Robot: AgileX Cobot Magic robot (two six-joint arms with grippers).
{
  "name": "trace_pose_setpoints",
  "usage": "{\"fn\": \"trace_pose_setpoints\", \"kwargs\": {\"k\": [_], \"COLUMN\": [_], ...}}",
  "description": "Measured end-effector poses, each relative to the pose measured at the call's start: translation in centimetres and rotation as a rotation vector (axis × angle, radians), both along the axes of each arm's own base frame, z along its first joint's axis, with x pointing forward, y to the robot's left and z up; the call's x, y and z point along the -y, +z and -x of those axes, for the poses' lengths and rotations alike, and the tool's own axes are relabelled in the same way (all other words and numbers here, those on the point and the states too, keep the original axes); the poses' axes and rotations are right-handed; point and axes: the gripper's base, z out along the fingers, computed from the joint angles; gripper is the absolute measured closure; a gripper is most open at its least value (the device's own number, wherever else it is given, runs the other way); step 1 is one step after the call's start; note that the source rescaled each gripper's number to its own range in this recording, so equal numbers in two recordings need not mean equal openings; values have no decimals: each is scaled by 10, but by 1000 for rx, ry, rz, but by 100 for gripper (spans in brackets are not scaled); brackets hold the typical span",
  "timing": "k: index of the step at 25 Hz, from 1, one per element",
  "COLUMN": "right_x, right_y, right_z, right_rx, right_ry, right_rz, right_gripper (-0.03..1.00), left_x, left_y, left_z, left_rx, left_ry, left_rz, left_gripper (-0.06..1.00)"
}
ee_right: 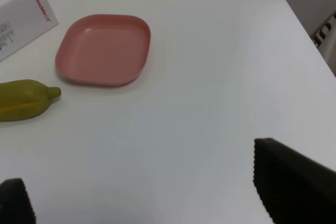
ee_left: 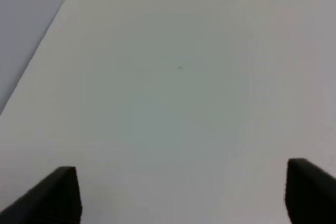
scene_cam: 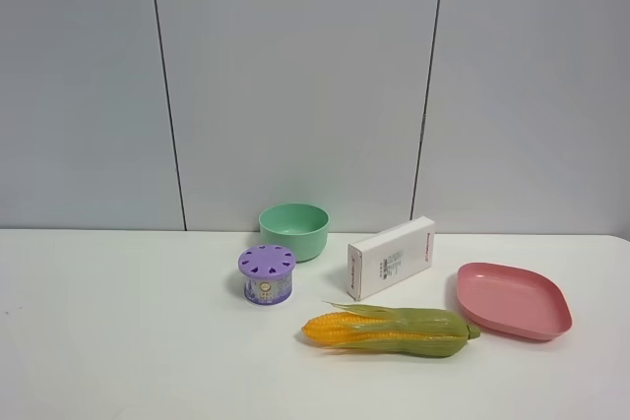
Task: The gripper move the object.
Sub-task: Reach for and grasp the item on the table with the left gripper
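Note:
The object, a small round purple canister [scene_cam: 267, 274] with a pierced lilac lid, stands on the white table in front of the mint-green bowl [scene_cam: 293, 230]. It shows only in the exterior high view. Neither arm appears in that view. My left gripper [ee_left: 181, 198] is open and empty, its black fingertips [ee_left: 58, 195] wide apart over bare table near a corner. My right gripper [ee_right: 147, 198] is open and empty, its black fingertips [ee_right: 294, 182] wide apart over bare table near the pink plate [ee_right: 102, 49].
A white printed box [scene_cam: 391, 258] stands right of the canister, and a toy corn cob [scene_cam: 389, 330] lies in front of the box. A pink plate [scene_cam: 512, 300] sits at the right. The box [ee_right: 21, 17] and the corn's tip [ee_right: 26, 99] also show in the right wrist view.

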Motion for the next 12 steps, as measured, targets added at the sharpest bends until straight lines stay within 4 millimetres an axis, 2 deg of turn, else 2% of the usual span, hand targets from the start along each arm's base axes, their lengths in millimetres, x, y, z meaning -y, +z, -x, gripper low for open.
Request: {"fn": "trace_pose_setpoints", "kwargs": {"k": [12], "right_x": [0], "right_y": [0], "right_z": [0], "right_rx": [0], "right_ry": [0], "right_rz": [0], "right_gripper": [-3], "left_x": [0], "left_y": [0], "left_z": [0], "left_rx": [0], "left_ry": [0], "left_rz": [0], "left_gripper": [74]}}
